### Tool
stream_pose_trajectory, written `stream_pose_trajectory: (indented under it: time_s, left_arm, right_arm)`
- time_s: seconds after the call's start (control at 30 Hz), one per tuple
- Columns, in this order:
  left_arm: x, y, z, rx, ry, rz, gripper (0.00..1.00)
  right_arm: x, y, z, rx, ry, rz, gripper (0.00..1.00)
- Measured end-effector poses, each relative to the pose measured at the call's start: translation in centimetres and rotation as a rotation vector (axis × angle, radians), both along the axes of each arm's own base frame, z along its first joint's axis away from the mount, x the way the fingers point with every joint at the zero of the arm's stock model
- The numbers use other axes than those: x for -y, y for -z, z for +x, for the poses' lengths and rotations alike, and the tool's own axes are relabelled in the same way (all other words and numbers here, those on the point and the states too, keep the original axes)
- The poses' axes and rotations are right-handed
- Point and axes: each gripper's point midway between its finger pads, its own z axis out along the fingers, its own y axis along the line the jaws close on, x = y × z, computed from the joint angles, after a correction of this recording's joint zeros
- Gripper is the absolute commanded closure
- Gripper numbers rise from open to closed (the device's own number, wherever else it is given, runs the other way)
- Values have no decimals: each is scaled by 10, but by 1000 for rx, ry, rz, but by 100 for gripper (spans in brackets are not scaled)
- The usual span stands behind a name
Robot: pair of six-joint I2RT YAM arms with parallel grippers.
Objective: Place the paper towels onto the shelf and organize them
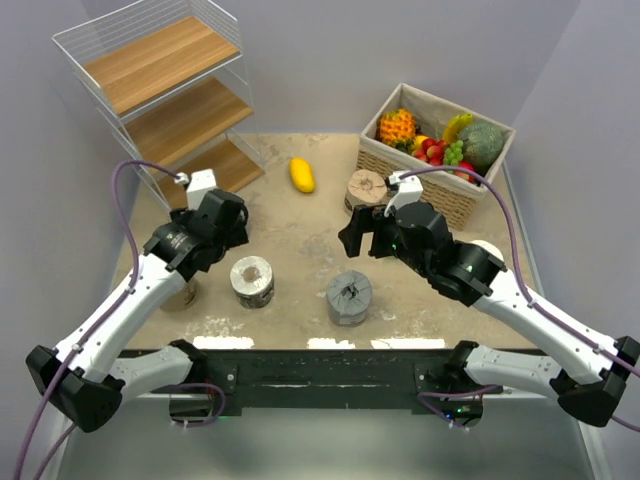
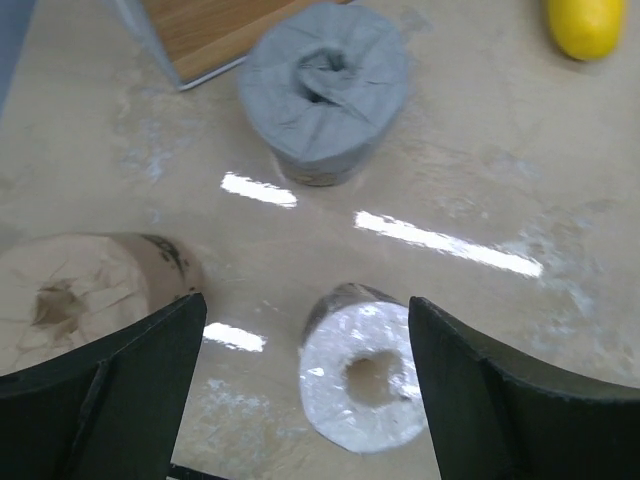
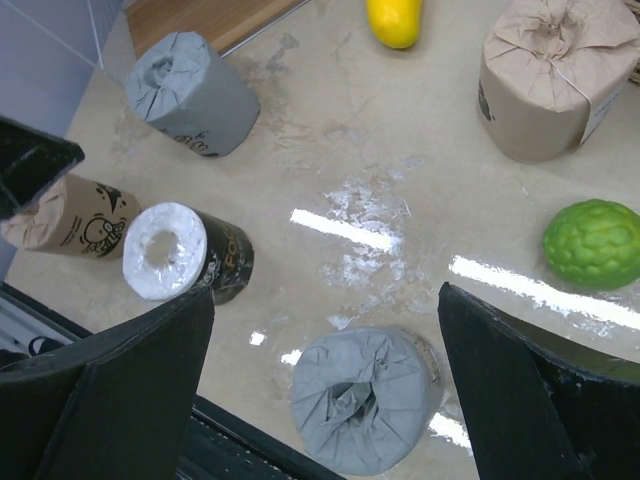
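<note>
The white wire shelf [image 1: 160, 75] with wooden boards stands at the back left. My left gripper [image 1: 225, 225] is open and empty, hovering above a dark-wrapped roll with a white top [image 2: 365, 375], which shows in the top view [image 1: 252, 281]. A tan cartoon roll [image 2: 70, 295] lies to its left, and a grey roll [image 2: 322, 90] stands by the lowest board [image 2: 200, 30]. My right gripper [image 1: 362, 232] is open and empty above another grey roll [image 3: 365, 400], in the top view [image 1: 349, 297]. A tan roll [image 1: 367, 190] stands by the basket. A cream roll [image 1: 490, 250] is half hidden behind my right arm.
A wicker fruit basket [image 1: 437, 150] stands at the back right. A yellow mango [image 1: 301, 174] lies between the shelf and the basket. A green lime [image 3: 595, 243] lies to the right of the right gripper. Grey walls close in both sides.
</note>
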Motion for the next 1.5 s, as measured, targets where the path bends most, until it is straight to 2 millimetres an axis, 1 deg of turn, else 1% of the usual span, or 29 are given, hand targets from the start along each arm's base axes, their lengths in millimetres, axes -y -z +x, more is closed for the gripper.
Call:
stream_pose_trajectory:
  time_s: [0.03,0.1,0.17,0.2,0.27,0.37,0.47,0.67,0.97,1.1,1.23,1.27,1.3,1.37,1.5]
  left_arm:
    - [-10,4,1,-16,-37,8,17]
    - [-36,9,2,-34,-137,13,19]
    - [-61,14,0,-39,-233,17,20]
    - [-70,16,-3,-39,-266,22,21]
    - [-83,21,-9,-39,-306,36,23]
    - [-95,30,-14,-45,-348,58,23]
    - [-104,47,-16,-70,-378,80,23]
    - [-120,77,-21,-133,-437,104,24]
    - [-130,107,-27,-183,-489,76,25]
    - [-130,119,-30,-215,-500,65,33]
    - [-129,124,-29,-213,-501,58,39]
    - [-129,125,-29,-216,-499,56,42]
    - [-128,126,-29,-219,-497,54,47]
    - [-127,127,-28,-218,-495,51,51]
    - [-125,128,-26,-217,-486,36,62]
  right_arm:
    - [1,0,-2,5,-8,1,4]
    - [0,-1,-6,24,-37,11,6]
    - [-1,-3,-10,40,-65,24,8]
    - [-3,-5,-12,49,-85,35,9]
    - [-4,-7,-15,60,-108,47,9]
    - [-7,-7,-20,69,-142,61,9]
    - [-8,-4,-23,68,-160,62,10]
    - [-7,-6,-27,77,-181,70,10]
    - [-5,-12,-33,92,-198,85,10]
    - [-3,-11,-35,94,-199,87,11]
    - [-2,-9,-35,91,-199,85,11]
    - [-2,-9,-35,92,-199,85,11]
    - [-2,-9,-35,92,-199,85,11]
    - [-2,-9,-35,92,-199,85,11]
    - [-2,-9,-35,91,-199,86,11]
